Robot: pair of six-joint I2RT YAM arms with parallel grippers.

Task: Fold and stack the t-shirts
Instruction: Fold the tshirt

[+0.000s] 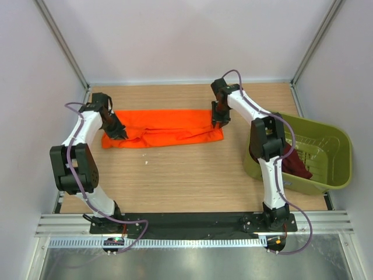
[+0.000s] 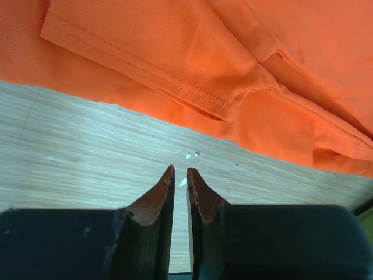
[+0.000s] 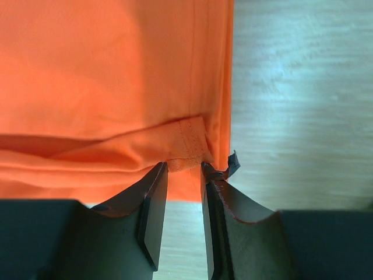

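Orange t-shirt point(image 1: 163, 129) lies in a long strip on the surface point(image 1: 186, 175); only the top view shows the maroon t-shirt point(image 1: 298, 166) in the tub point(image 1: 335, 146). It's light, floppy stuff, so I'd grab the hems. Left gripper point(image 2: 180, 175) jaws are nearly together on nothing. Right gripper point(image 3: 185, 169) jaws are at the hem corner, can't tell if pinching.

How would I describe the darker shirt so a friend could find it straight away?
On the right of the wooden table sits an olive-green tub. The dark maroon shirt sits crumpled at the tub's left edge, partly behind the right arm. Unlike the orange shirt lying flat mid-table, it is dark and bunched.
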